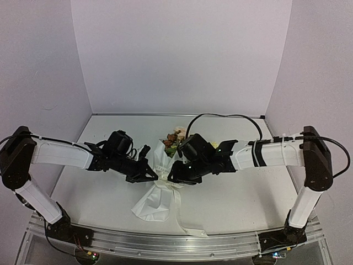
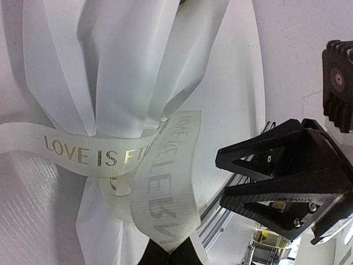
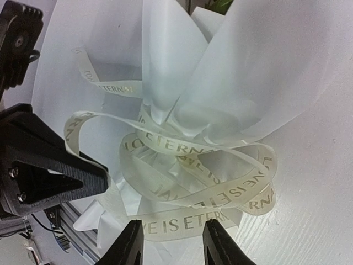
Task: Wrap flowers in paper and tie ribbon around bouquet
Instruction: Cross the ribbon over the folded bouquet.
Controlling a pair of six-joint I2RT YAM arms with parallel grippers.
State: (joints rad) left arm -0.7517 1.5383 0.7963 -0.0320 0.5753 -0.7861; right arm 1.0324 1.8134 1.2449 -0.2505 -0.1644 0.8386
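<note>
The bouquet lies on the table between both arms, a cone of white paper pinched at the waist. Flowers in yellow, pink and cream poke out at its far end. The cream ribbon, printed in gold letters, loops loosely around the waist, and one tail trails toward the near edge. My left gripper is shut on a ribbon strand at the bouquet's left side. Just right of the waist, my right gripper stands open, a ribbon strand lying across the gap between its fingers.
An aluminium rail runs along the table's near edge, just beyond the ribbon tail. A black cable arcs above the right arm. White walls close in the back and sides. The two grippers sit only a few centimetres apart.
</note>
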